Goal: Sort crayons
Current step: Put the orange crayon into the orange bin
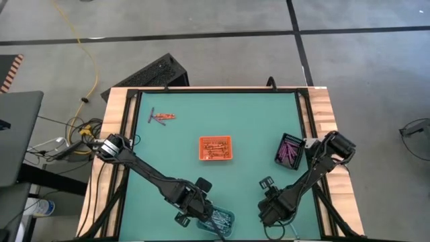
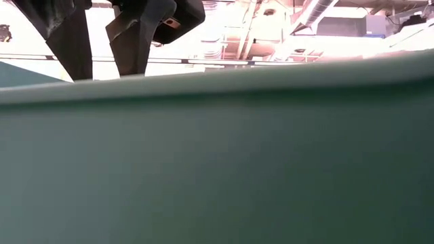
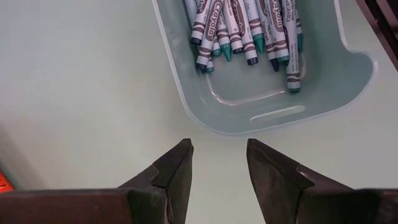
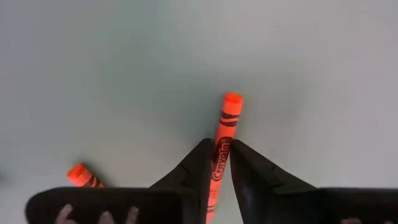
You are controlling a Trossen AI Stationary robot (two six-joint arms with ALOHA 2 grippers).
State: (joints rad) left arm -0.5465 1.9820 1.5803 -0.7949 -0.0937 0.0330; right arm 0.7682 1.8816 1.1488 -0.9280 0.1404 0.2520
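Right gripper (image 4: 214, 152) lower centre of frame, fingers closing on orange crayon (image 4: 225, 127). Left gripper (image 3: 217, 155) parted, empty, below clear tray (image 3: 348, 81).

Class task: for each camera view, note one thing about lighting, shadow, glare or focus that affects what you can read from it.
High view: even light, but the loose crayons are too small for detail. Low view: the room behind is blown out bright, and the tray's side fills the frame as a blur. Left wrist view: glare streaks on the clear tray. Right wrist view: the orange crayon at the right claw is sharp, with a soft shadow beside it.
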